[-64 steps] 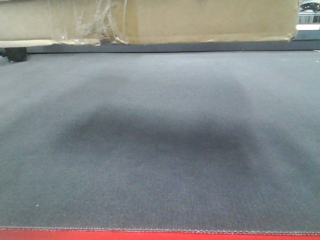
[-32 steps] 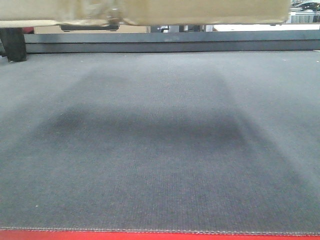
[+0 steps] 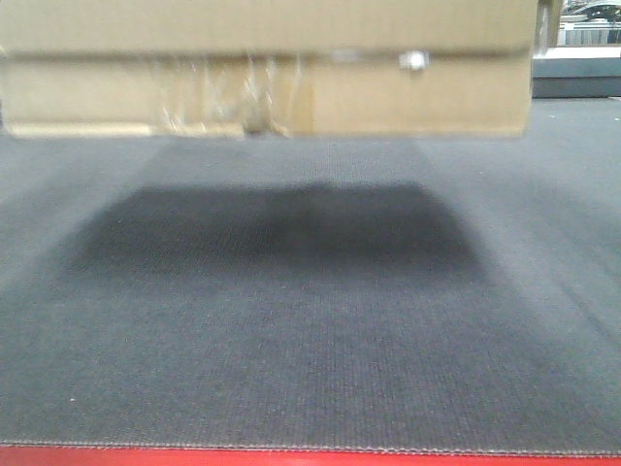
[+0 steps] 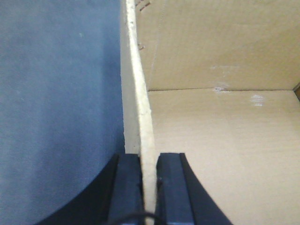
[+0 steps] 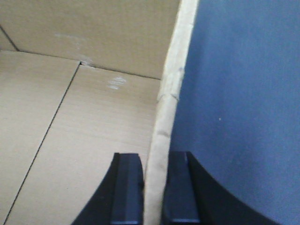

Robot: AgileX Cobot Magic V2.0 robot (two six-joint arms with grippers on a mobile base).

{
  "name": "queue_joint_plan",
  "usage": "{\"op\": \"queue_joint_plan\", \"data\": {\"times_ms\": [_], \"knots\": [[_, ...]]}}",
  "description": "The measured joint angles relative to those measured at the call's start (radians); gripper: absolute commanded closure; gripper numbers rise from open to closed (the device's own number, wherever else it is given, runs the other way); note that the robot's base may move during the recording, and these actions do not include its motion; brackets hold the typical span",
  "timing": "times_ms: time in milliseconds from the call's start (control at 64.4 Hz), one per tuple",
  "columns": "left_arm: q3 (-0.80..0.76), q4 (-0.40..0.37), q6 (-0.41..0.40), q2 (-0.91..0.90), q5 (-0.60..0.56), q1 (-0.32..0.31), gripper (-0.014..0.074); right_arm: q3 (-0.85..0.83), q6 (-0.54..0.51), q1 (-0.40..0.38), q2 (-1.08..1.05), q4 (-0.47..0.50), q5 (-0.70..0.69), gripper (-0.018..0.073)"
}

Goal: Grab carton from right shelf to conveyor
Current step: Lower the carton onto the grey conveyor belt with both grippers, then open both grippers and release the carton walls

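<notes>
The brown carton (image 3: 272, 68) hangs above the dark grey conveyor belt (image 3: 310, 340) and casts a dark shadow on it. Crinkled clear tape (image 3: 223, 97) runs along its lower seam. My left gripper (image 4: 149, 187) is shut on the carton's left wall edge (image 4: 140, 112), with one finger inside the open box and one outside. My right gripper (image 5: 153, 192) is shut on the carton's right wall edge (image 5: 171, 89) the same way. The box's inner floor (image 5: 70, 140) shows bare. The right shelf is out of view.
The conveyor's red frame (image 3: 310, 456) runs along the near edge of the front view. A dark rail (image 3: 577, 85) shows at the belt's far right behind the carton. Belt surface lies beside the carton in both wrist views (image 4: 56, 93) (image 5: 248, 93).
The carton rose almost out of the top of the front view, then came down and moved farther away, now filling the upper part. Its shadow on the belt is sharper and darker.
</notes>
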Motion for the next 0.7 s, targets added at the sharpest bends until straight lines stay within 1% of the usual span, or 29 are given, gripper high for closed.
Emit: {"op": "queue_joint_plan", "data": {"times_ms": [140,217,280,326,373,388,404,435,450,466,482,559,699], "knots": [[0.0,-0.002,0.003,0.059,-0.031,0.0,0.0594,0.0,0.0,-0.014,0.05,-0.008,-0.01,0.0627],[0.0,-0.002,0.003,0.09,-0.045,0.0,0.0538,0.0,0.0,-0.014,0.069,-0.026,-0.014,0.0626],[0.0,-0.002,0.007,0.103,-0.052,0.0,0.0451,0.0,0.003,-0.014,0.079,-0.035,-0.016,0.0601],[0.0,-0.002,0.009,0.108,-0.059,0.0,0.0362,0.0,0.003,-0.014,0.08,-0.045,-0.018,0.0535],[0.0,-0.002,0.011,0.108,-0.066,0.0,0.0277,0.0,0.003,-0.014,0.083,-0.053,-0.021,0.0447],[0.0,-0.002,0.011,0.108,-0.066,0.0,0.0247,0.0,0.003,-0.014,0.083,-0.055,-0.023,0.0412],[0.0,-0.002,0.011,0.108,-0.068,0.0,0.0203,0.0,0.003,-0.014,0.083,-0.058,-0.022,0.0357],[-0.001,-0.002,0.013,0.108,-0.072,0.0,0.016,0.0,0.003,-0.014,0.083,-0.058,-0.027,0.0279],[-0.002,-0.002,0.013,0.108,-0.074,0.0,0.0133,0.0,0.003,-0.014,0.083,-0.06,-0.029,0.0258],[-0.002,-0.002,0.013,0.108,-0.076,0.0,0.0107,0.0,0.003,-0.014,0.083,-0.06,-0.031,0.0197],[-0.002,-0.002,0.013,0.108,-0.077,0.0,0.0071,0.0,0.003,-0.014,0.083,-0.062,-0.031,0.0156],[-0.002,-0.002,0.013,0.108,-0.079,0.0,-0.0022,-0.002,0.003,-0.014,0.083,-0.065,-0.033,-0.002],[-0.002,-0.002,0.015,0.101,-0.07,0.0,-0.0013,-0.002,0.001,-0.014,0.08,-0.071,-0.017,0.0001]]}}
